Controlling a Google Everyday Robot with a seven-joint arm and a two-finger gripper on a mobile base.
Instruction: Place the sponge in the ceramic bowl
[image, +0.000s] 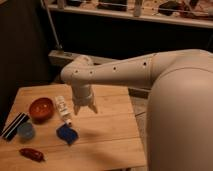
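Here the tool hangs above the wooden counter, its two fingers spread apart with nothing between them. The dark blue sponge lies on the counter nearer the front edge, apart from the reddish-brown ceramic bowl. A white bottle lies between bowl and tool. A light blue cup stands near the bowl.

The claw hangs empty, jaws apart, over the table (sponge nearby, ceramic bowl farther off).
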